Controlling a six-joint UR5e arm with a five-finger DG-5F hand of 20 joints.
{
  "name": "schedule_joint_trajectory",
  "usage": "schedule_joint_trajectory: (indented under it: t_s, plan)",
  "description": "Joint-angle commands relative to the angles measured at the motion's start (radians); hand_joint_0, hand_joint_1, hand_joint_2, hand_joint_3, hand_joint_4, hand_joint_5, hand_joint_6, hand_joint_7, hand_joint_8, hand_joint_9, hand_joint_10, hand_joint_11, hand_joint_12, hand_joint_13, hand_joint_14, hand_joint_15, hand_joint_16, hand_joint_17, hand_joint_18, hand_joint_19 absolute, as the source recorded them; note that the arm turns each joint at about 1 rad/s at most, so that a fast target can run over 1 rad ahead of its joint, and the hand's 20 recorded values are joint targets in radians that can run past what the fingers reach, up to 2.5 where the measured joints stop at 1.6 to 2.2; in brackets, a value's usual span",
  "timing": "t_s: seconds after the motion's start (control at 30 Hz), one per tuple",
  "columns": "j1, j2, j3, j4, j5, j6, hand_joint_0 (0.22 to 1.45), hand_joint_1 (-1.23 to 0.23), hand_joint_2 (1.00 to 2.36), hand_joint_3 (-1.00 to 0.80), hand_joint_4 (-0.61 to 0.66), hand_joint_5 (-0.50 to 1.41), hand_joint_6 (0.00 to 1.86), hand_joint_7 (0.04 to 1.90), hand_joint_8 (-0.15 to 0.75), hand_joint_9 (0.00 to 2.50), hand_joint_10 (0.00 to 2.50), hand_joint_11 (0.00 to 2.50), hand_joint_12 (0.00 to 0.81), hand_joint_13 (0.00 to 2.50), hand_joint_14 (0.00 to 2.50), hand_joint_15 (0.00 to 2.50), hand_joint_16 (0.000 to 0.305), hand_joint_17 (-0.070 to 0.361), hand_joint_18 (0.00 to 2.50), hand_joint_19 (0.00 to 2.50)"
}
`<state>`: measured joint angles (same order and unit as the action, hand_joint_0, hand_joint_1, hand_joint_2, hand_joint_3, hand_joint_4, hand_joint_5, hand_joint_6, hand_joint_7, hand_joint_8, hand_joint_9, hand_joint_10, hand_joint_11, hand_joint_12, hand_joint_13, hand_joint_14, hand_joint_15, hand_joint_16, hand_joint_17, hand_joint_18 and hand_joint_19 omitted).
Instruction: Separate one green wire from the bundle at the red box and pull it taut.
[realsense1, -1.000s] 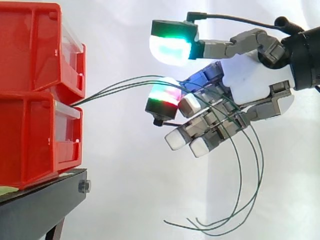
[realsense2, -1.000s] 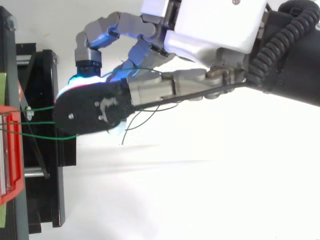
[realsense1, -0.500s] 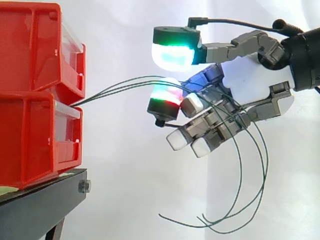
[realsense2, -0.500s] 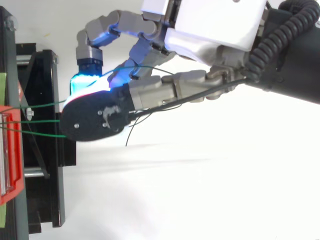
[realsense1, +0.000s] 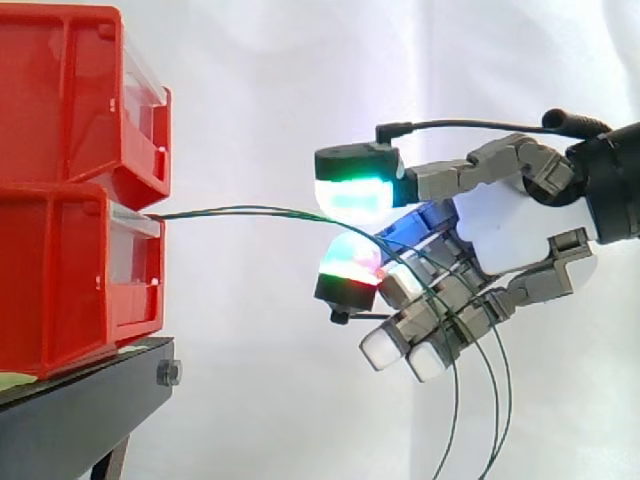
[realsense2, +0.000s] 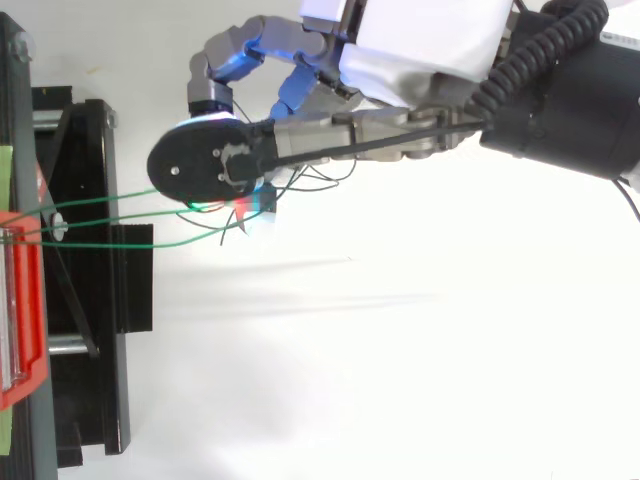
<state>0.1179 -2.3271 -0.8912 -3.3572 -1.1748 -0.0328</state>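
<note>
Landmark: lower red bin (realsense1: 60, 280), the bottom one of two stacked bins; the upper red bin (realsense1: 60, 90) sits directly on it, and both rest on a black stand (realsense1: 80, 420).
Backdrop: white curtain (realsense1: 260, 80) behind the bins.
Task thing: green wires (realsense1: 260, 209) come out at the top front edge of the lower red bin, where the two bins meet. They run nearly level away from the bin to the hand.
Wire spread: from above, three strands (realsense2: 100, 219) fan slightly apart as they leave the bin, crossing over the stand toward the hand.
Hand: hand (realsense1: 505, 225) hangs in the air well clear of the lower red bin, at about the height of the bin's top edge.
Fingers: curled, with the wires threaded among them. The strands pass between a green-glowing pad (realsense1: 355, 195) above and a red-and-green pad (realsense1: 350, 262) below, then bend over the white-tipped fingers (realsense1: 383, 347).
Slack: past the fingers the strands drop straight down, loose.
Separation: no single strand stands apart; all three reach the hand together.
</note>
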Motion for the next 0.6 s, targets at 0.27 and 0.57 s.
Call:
schedule_joint_trajectory:
  t_s: [0.27, 0.57]
  plan:
    - [-0.004, 0.0, 0.041, -0.005, -0.006, -0.024, 0.58, -0.7, 1.02, -0.12, 0.2, -0.17, 0.88, 1.3, 0.323, 1.09, 0.02, 0.77, 0.391, 0.89, 0.02, 0.48, 0.059, 0.133, 0.84, 0.56]
    - [-0.003, 0.0, 0.077, -0.018, -0.003, -0.061, 0.61, -0.79, 1.02, -0.16, 0.16, -0.19, 0.9, 1.25, 0.315, 1.05, 0.02, 0.79, 0.388, 0.86, 0.02, 0.48, 0.058, 0.131, 0.82, 0.55]
